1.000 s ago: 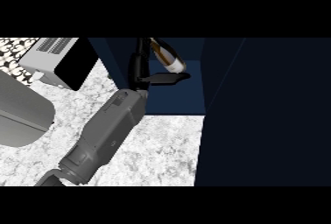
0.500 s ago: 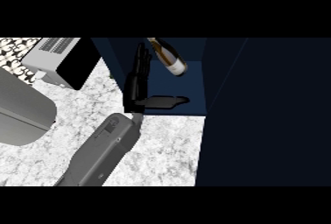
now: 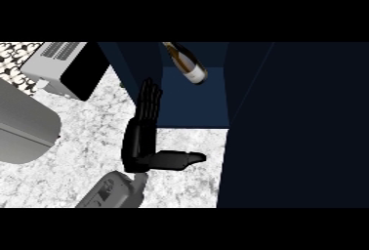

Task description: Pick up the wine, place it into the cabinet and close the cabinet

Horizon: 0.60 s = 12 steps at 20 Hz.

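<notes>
The wine bottle [image 3: 186, 64] is inside the dark blue cabinet [image 3: 193, 105], at its back. It shows slanted, with its dark neck toward the upper left and its pale label lower down. My left hand [image 3: 138, 141] is over the marble counter [image 3: 83, 124] in front of the cabinet's opening, well apart from the bottle. The hand is open and holds nothing. Its fingers [image 3: 149, 100] are straight and point toward the cabinet's left wall, and its thumb [image 3: 176, 159] sticks out to the right. The grey forearm [image 3: 112, 190] enters from the lower edge. My right hand does not show.
The cabinet's open door [image 3: 296, 122] fills the right side as a tall dark blue panel. A white appliance with a black front [image 3: 61, 68] stands at the upper left. A large grey rounded body [image 3: 22, 127] sits at the left edge.
My left hand has drawn back out of the cabinet toward the lower edge, its fingers now straight. The bottle has stayed inside the cabinet.
</notes>
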Each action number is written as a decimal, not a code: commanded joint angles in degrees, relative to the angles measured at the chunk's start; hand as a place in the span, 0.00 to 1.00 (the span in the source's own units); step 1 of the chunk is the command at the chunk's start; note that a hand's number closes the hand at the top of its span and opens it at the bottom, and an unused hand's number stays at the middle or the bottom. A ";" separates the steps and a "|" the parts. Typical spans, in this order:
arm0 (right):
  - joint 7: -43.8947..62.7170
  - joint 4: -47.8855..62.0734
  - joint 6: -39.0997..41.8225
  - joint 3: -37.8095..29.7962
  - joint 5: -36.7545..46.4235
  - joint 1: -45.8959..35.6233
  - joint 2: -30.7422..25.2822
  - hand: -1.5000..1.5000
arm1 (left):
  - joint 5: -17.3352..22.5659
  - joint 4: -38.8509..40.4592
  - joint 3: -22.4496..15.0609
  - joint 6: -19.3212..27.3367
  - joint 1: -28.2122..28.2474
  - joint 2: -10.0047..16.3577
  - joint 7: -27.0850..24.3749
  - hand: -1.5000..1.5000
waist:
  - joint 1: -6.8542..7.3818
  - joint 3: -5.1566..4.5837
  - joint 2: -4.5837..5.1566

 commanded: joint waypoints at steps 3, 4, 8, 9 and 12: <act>5.41 -10.43 1.30 -3.05 -6.32 2.48 -2.65 0.00 | -3.29 -14.75 -3.80 2.46 10.10 4.18 2.03 0.00 | -0.24 0.02 0.25; 8.17 -11.33 1.84 1.63 -2.77 2.61 -3.50 1.00 | -3.53 -14.44 -5.28 1.85 13.95 3.44 -1.20 0.00 | -0.24 -0.04 0.20; 8.52 -9.87 8.59 6.08 -3.59 0.89 -8.68 1.00 | -5.54 -15.71 -5.94 3.87 15.57 3.83 -1.73 0.00 | -0.14 -0.05 0.17; 7.77 -11.27 9.93 8.44 -5.53 4.18 -9.31 1.00 | -3.38 -18.38 -3.01 1.90 15.16 7.41 0.96 0.00 | -0.47 -0.01 0.03; 9.25 -11.70 10.24 15.06 -4.88 4.26 -8.89 1.00 | -3.50 -21.81 -2.87 1.06 20.29 10.03 -1.07 0.00 | -0.15 -0.07 0.00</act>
